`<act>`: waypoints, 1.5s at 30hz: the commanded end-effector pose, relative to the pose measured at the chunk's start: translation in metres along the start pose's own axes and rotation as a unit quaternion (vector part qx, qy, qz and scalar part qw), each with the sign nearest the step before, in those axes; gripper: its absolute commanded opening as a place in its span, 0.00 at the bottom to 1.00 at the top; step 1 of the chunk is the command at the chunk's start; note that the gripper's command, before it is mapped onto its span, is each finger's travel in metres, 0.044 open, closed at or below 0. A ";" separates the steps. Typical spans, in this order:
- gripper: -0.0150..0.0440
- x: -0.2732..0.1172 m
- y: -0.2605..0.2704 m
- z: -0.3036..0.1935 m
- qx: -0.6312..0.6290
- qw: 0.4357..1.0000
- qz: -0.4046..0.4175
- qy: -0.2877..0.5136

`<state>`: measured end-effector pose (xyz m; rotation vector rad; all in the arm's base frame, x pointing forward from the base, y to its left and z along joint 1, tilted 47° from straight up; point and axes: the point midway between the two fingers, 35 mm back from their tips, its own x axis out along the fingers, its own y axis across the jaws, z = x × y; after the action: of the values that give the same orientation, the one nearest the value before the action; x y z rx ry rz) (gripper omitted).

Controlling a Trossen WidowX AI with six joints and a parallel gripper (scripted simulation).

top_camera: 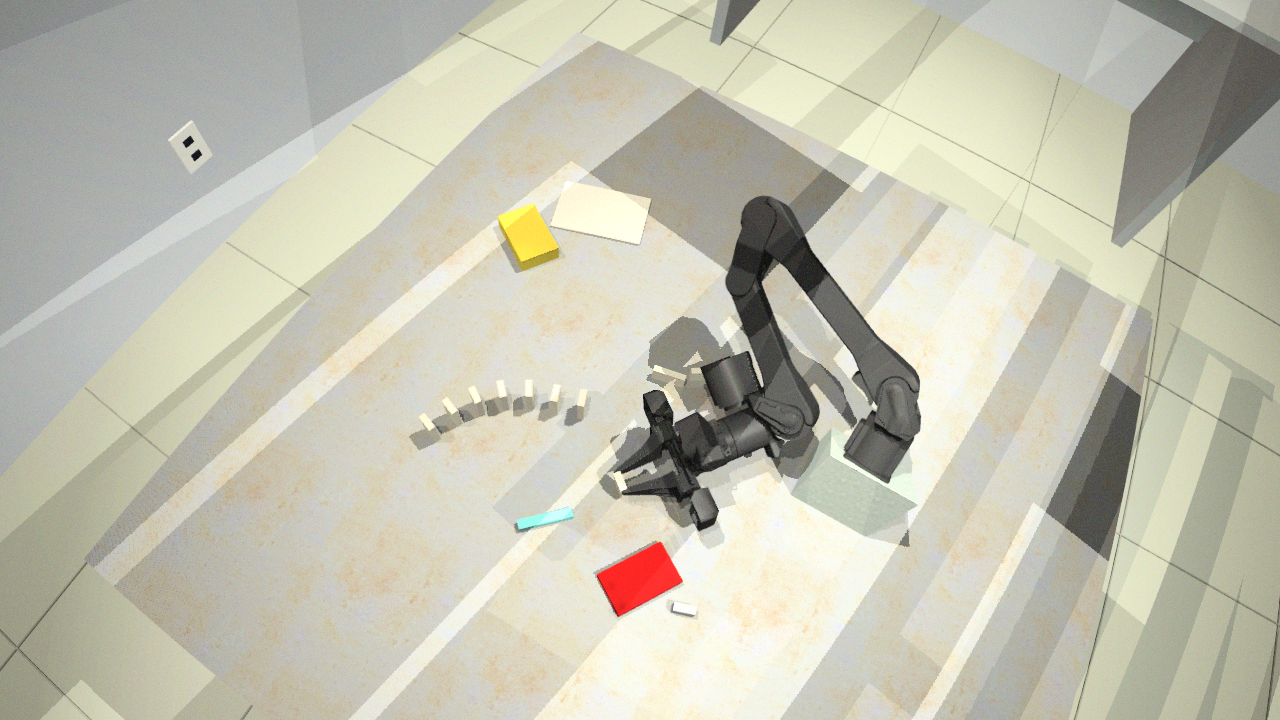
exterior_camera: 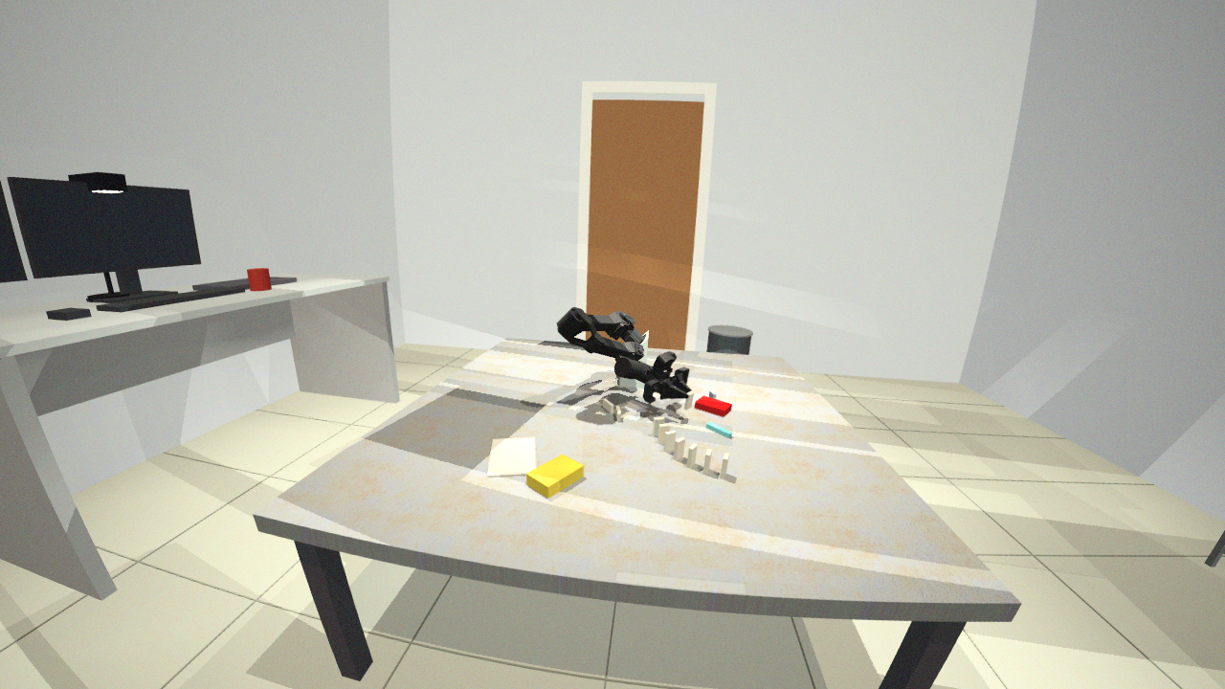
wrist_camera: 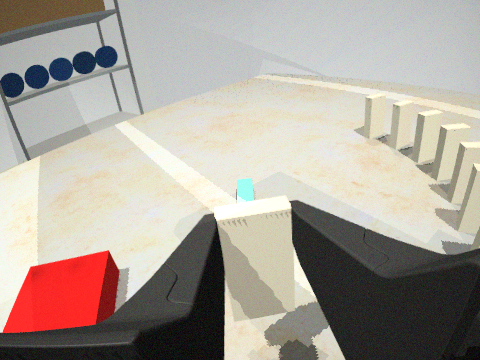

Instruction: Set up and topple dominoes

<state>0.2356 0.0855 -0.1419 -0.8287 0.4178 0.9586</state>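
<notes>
Several cream dominoes stand in a curved row, with one end domino (top_camera: 581, 404) (exterior_camera: 657, 426) nearer the arm and the other end domino (top_camera: 427, 421) (exterior_camera: 724, 466) farther away. My gripper (top_camera: 619, 481) (wrist_camera: 252, 219) is shut on a cream domino (exterior_camera: 689, 401) (wrist_camera: 257, 265), held roughly upright between the fingertips, off to the side of the row's near end. Its height above the table is hard to tell. Cream loose pieces (top_camera: 666, 374) (exterior_camera: 608, 409) lie in shadow beside the arm, partly hidden in the top view.
A cyan bar (top_camera: 545, 518) (exterior_camera: 718, 430) (wrist_camera: 245, 190) lies beyond the fingertips. A red block (top_camera: 640, 578) (exterior_camera: 712, 406) (wrist_camera: 65, 295) lies to one side, with a small white piece (top_camera: 683, 608) beside it. A yellow block (top_camera: 528, 234) (exterior_camera: 555, 475) and cream sheet (top_camera: 601, 213) (exterior_camera: 512, 455) lie farther off.
</notes>
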 end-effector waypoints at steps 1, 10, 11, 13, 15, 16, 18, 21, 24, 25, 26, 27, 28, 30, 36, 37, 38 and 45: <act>0.44 0.002 0.001 -0.012 -0.001 1.000 -0.002 -0.006; 0.44 0.002 0.004 -0.028 -0.001 1.000 -0.008 -0.015; 0.44 0.002 0.004 -0.028 -0.001 1.000 -0.008 -0.015; 0.44 0.002 0.004 -0.028 -0.001 1.000 -0.008 -0.015; 0.44 0.002 0.004 -0.028 -0.001 1.000 -0.008 -0.015; 0.44 0.002 0.004 -0.028 -0.001 1.000 -0.008 -0.015; 0.44 0.002 0.004 -0.028 -0.001 1.000 -0.008 -0.015; 0.57 0.002 0.004 -0.028 -0.001 1.000 -0.008 -0.015; 0.70 0.002 0.004 -0.028 -0.001 1.000 -0.008 -0.015; 0.75 0.002 0.004 -0.028 -0.001 1.000 -0.008 -0.015; 0.79 0.002 0.004 -0.028 -0.001 1.000 -0.008 -0.015; 0.84 0.002 0.004 -0.028 -0.001 1.000 -0.008 -0.015; 0.88 0.002 0.004 -0.028 -0.001 1.000 -0.008 -0.015; 0.97 0.002 0.004 -0.028 -0.001 1.000 -0.008 -0.015; 1.00 0.002 0.003 -0.013 -0.001 1.000 -0.001 -0.015; 1.00 0.001 0.003 -0.003 -0.001 1.000 0.004 -0.015; 1.00 -0.001 0.003 0.007 -0.001 1.000 0.008 -0.015; 1.00 0.001 0.005 0.021 0.005 1.000 0.019 -0.012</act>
<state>0.2323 0.1011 -0.1314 -0.8132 0.3896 1.0000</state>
